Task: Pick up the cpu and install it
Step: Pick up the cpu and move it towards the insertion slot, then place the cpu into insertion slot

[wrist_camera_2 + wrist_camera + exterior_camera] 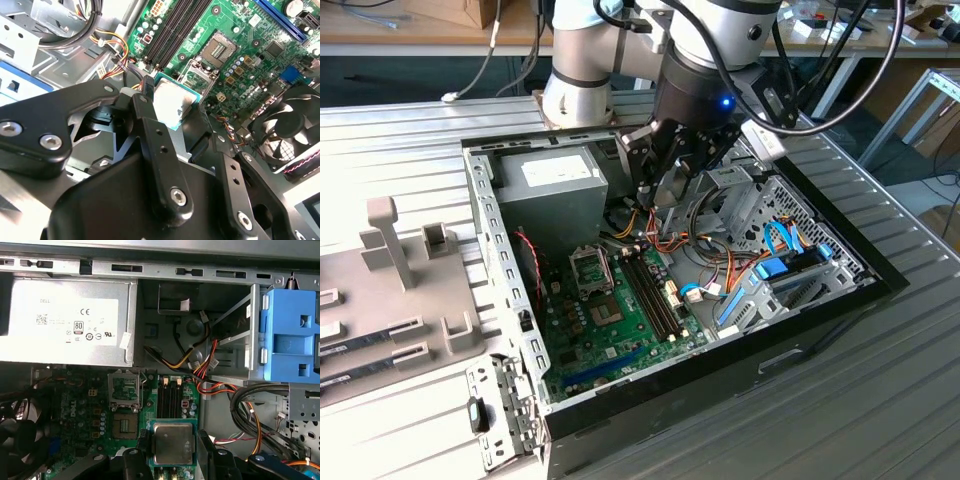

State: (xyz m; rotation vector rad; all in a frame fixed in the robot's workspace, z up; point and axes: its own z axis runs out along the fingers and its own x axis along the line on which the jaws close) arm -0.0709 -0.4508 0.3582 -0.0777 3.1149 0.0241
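A ribbed metal bench [880, 400] carries an open computer case [800, 335] near its middle. At the exterior view's left a grey fixture plate [390, 300] lies beside it; the arm's base [575, 95] stands behind.

Washed-out glare across the table [390, 150]

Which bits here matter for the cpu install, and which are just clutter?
Job:
- cpu, held in the gripper over the board
- open socket

Lying about:
- power supply
- fan
- memory slots
- blue bracket
- cables
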